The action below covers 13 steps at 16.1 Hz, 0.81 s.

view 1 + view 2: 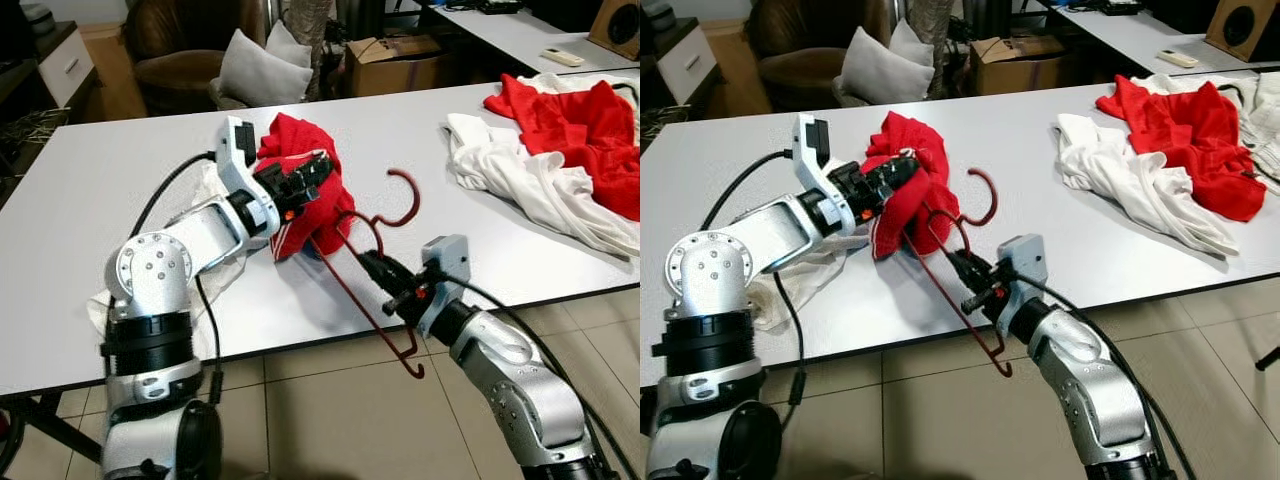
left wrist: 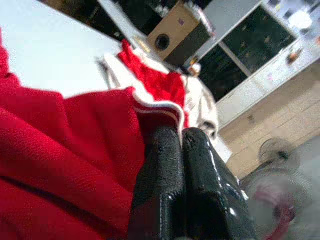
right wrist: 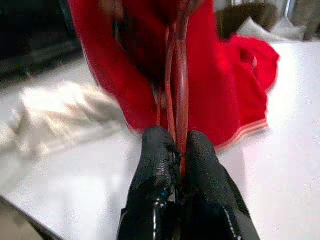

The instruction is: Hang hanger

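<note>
My right tool (image 1: 385, 282) is clamped on the dark red wire hanger (image 1: 352, 262), its two black fingers (image 3: 156, 165) pressed together around the thin rods near the desk's near edge. In the right wrist view the rods run straight out from between the fingers toward the red cloth.

My left tool (image 1: 312, 172) is pinched shut on the red garment (image 1: 300, 180), holding it bunched up above the white desk (image 1: 120, 200). In the left wrist view the fingers (image 2: 165, 185) sit tight together with a fold of red fabric, white-striped at the hem, caught in front of them.

The hanger hangs tilted between the two tools: its hook (image 1: 405, 195) curls up at about 1 o'clock from my right tool, over the desk top, while its lower end (image 1: 412, 365) pokes past the desk edge at about 5 o'clock, over the tiled floor (image 1: 330, 410). Part of the wire frame disappears behind the red garment; I cannot tell how far it is threaded in.

Under my left arm lies a crumpled white cloth (image 1: 215, 185). At 2 o'clock, well apart, a pile of red and white clothes (image 1: 560, 140) lies on the desk. Beyond the desk, at 12 o'clock, a brown armchair (image 1: 175, 45) with a grey cushion (image 1: 262, 68) and a cardboard box (image 1: 395, 60).
</note>
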### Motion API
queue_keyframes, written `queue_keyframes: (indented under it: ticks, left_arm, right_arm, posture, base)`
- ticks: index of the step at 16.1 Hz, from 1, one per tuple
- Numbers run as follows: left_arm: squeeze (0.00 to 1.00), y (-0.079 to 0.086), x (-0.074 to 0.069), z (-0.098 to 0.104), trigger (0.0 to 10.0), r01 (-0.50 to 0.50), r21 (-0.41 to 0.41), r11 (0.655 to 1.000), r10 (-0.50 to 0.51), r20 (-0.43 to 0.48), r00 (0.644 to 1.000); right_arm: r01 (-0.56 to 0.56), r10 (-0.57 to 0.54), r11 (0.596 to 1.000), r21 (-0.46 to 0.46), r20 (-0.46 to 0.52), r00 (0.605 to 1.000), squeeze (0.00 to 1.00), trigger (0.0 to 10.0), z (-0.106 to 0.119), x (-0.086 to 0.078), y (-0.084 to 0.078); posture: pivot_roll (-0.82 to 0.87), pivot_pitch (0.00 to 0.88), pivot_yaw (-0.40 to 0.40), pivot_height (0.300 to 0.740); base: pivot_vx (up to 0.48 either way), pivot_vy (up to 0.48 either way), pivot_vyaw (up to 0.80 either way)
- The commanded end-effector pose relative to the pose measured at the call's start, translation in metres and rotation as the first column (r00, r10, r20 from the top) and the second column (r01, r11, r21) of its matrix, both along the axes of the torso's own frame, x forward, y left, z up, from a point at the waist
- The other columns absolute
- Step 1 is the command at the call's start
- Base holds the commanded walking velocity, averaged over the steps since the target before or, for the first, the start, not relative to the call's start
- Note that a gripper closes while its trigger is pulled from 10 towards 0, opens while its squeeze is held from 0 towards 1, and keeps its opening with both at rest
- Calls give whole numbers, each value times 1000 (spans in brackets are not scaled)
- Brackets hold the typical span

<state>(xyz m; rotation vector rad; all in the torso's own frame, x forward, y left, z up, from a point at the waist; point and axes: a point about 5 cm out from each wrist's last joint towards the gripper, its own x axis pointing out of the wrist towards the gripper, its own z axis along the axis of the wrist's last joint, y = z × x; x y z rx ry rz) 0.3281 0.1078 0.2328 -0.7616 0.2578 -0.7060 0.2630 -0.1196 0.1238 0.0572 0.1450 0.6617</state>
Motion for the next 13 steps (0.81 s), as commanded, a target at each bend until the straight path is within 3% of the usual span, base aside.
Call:
queue_keyframes:
  ticks: [1, 3, 4, 5, 6, 7, 9, 11, 12, 13]
  left_arm:
    - [0, 3, 2, 18, 0, -17, -43, 999, 19, 47, 999]
    - [0, 13, 6, 19, 0, -63, -26, 998, 64, 38, 997]
    - [0, 20, 10, 18, 0, -101, -14, 995, 102, 25, 994]
    - [0, 23, 11, 17, 0, -114, 7, 993, 113, 22, 993]
    - [0, 24, 12, 13, 0, -121, 57, 991, 120, 19, 993]
    - [0, 25, 13, 5, 0, -132, 167, 977, 130, 23, 991]
    - [0, 26, 19, -9, 10000, -150, 332, 931, 148, 30, 988]
    - [0, 34, 31, -10, 10000, -256, 414, 873, 232, 108, 967]
    - [204, 38, 32, -5, 10000, -269, 397, 877, 230, 143, 963]
    - [1000, 42, 31, -3, 10000, -280, 394, 875, 231, 168, 958]
  right_arm:
    - [18, -19, 999, -35, -10, 1000, 0, 10000, -5, 1, 2]
    - [71, -73, 997, 23, 64, 995, 0, 10000, 6, 6, 0]
    - [149, -169, 981, 127, 168, 971, 0, 10000, 26, 11, -5]
    - [175, -215, 965, 197, 206, 955, 0, 10000, 37, 12, -9]
    - [165, -226, 950, 267, 219, 949, 0, 10000, 46, 12, -10]
    - [123, -204, 936, 331, 222, 954, 0, 10000, 54, 9, -10]
    - [8, -91, 936, 353, 219, 971, 0, 10000, 57, 2, -3]
    - [-33, -38, 922, 385, 175, 984, 0, 10000, 51, -5, 2]
    - [-17, -52, 913, 407, 158, 986, 0, 10000, 49, -6, 1]
    - [7, -69, 899, 439, 125, 990, 0, 10000, 49, -5, 0]
  posture:
    - [-86, 0, 77, 740]
    - [-85, 0, 76, 740]
    - [-86, 0, 77, 740]
    - [-86, 0, 77, 740]
    - [-86, 0, 77, 740]
    - [-90, 0, 78, 740]
    - [-90, 0, 78, 740]
    - [-107, 0, 75, 740]
    - [-112, 0, 72, 740]
    - [-113, 0, 71, 740]
  base:
    - [0, 0, 0]
    - [0, 0, 0]
    - [0, 0, 0]
    - [0, 0, 0]
    - [0, 0, 0]
    - [0, 0, 0]
    - [0, 0, 0]
    - [0, 0, 0]
    - [0, 0, 0]
    - [0, 0, 0]
